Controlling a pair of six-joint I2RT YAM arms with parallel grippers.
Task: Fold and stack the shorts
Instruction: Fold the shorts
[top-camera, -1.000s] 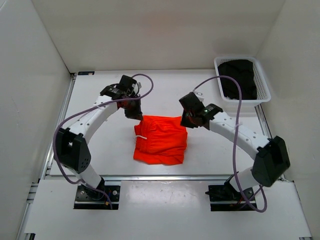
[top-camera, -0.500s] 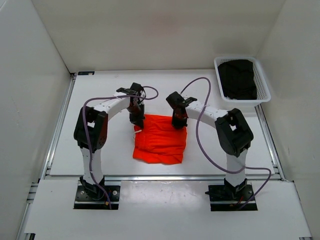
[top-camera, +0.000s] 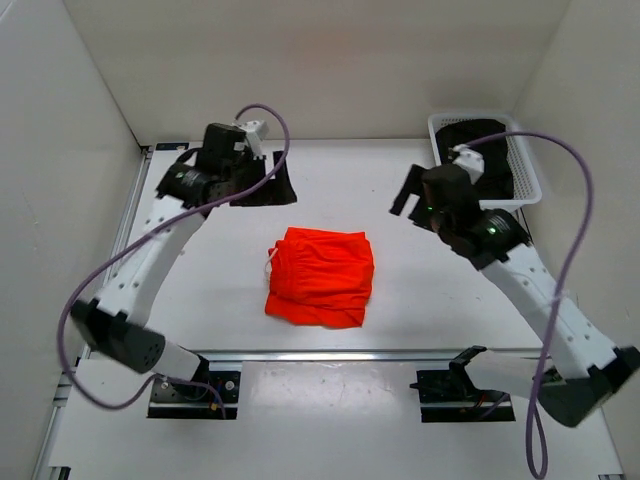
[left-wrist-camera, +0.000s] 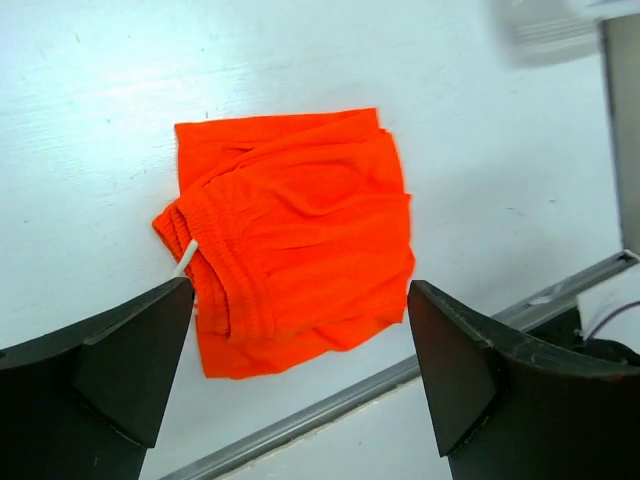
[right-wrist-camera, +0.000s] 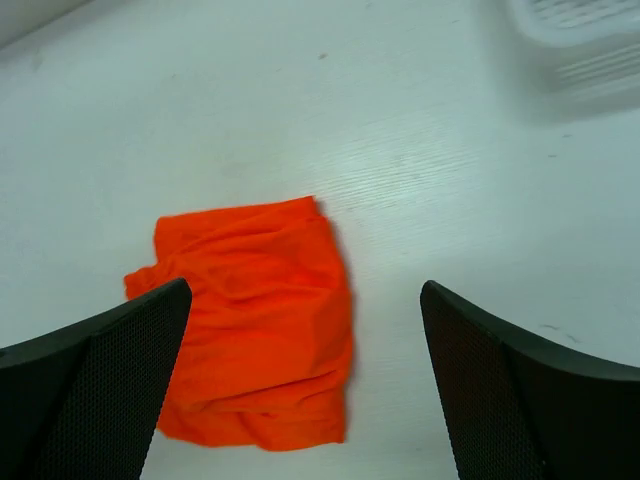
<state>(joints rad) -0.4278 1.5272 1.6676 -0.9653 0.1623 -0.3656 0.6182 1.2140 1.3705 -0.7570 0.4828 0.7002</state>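
At the middle of the bench (top-camera: 215, 300) the shorts (top-camera: 320, 277) lie folded in a compact orange-red bundle, with the waistband and white drawstring (left-wrist-camera: 186, 258) on their left edge. The left tool (left-wrist-camera: 300, 290) hovers over the far-left bench, jaws wide, holding nothing. The right tool (right-wrist-camera: 305, 290) hovers near the white basket (top-camera: 531, 186) holding the black garment (top-camera: 480, 160), jaws wide, empty. Neither touches the shorts.

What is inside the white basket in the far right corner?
A black garment lies in the basket. The right arm covers its near part; anything under the garment is hidden.
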